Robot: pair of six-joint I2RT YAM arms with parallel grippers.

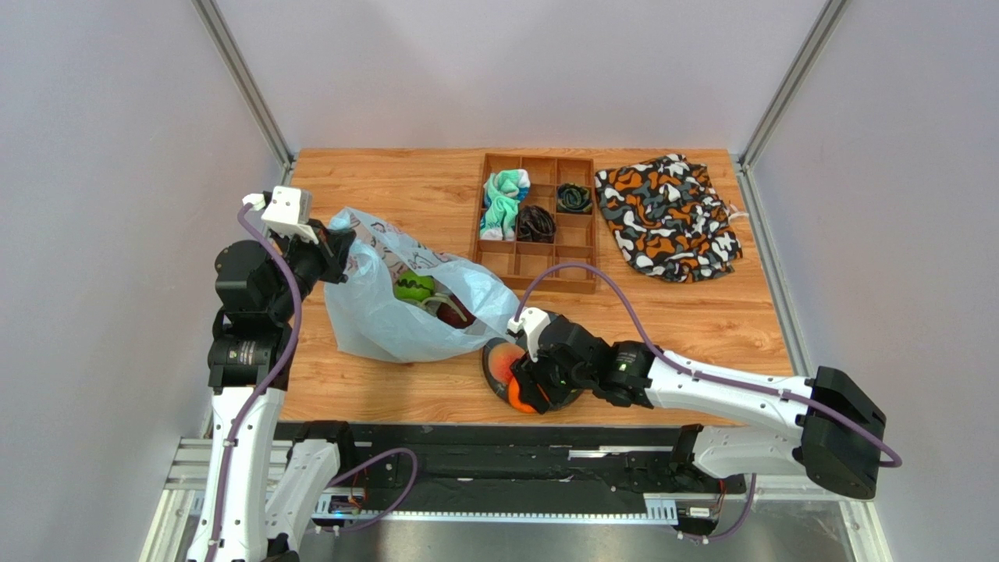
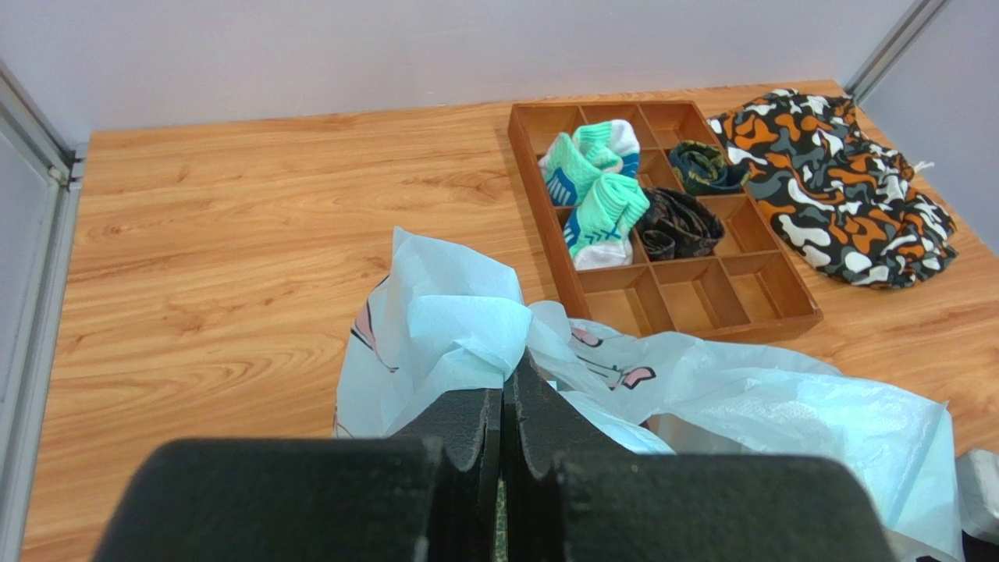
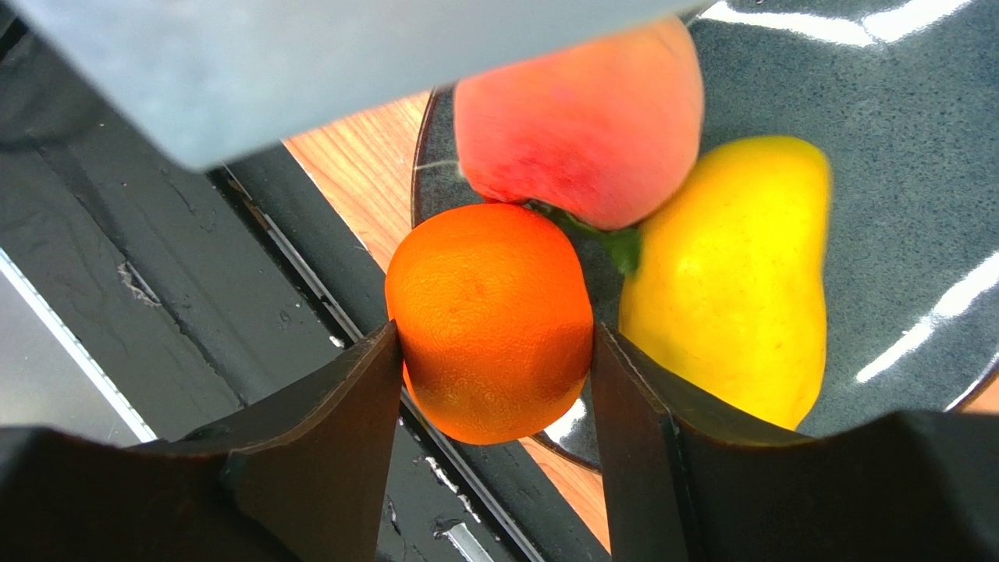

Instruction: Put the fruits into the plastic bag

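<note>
The pale blue plastic bag (image 1: pixel 381 316) lies at the left of the table, its mouth facing right. My left gripper (image 1: pixel 338 252) is shut on the bag's upper rim (image 2: pixel 457 328) and holds it up. Inside the mouth sit a bright green fruit (image 1: pixel 413 288) and a dark red fruit (image 1: pixel 452 314). My right gripper (image 3: pixel 495 351) is over a dark plate (image 3: pixel 891 176) at the table's near edge. Both its fingers press the sides of the orange (image 3: pixel 493 316). A pink-orange peach (image 3: pixel 575 123) and a yellow mango (image 3: pixel 733 269) lie on the plate beside it.
A wooden divided tray (image 1: pixel 575 252) with rolled socks stands at the back centre. An orange, black and white patterned cloth (image 1: pixel 668 217) lies to its right. The plate (image 1: pixel 493 357) sits just short of the black rail at the near edge.
</note>
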